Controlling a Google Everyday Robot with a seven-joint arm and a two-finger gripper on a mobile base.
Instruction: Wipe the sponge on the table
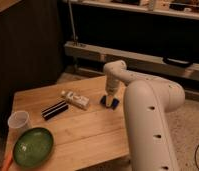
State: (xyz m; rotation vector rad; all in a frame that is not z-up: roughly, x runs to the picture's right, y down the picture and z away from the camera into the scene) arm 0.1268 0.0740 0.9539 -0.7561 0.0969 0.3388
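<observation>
The small blue sponge [109, 102] rests on the light-brown wooden table [88, 131], near its far right edge. My gripper [110, 95] reaches straight down from the white wrist onto the sponge and is shut on it, pressing it against the tabletop. The big white arm [145, 120] fills the right side of the view and hides the table's right corner.
A white bottle [75, 99] lies on its side left of the sponge, next to a black-and-white striped bar [54, 110]. A clear cup [19, 121] and a green plate [33, 146] sit at the near left. A grey rail runs behind the table.
</observation>
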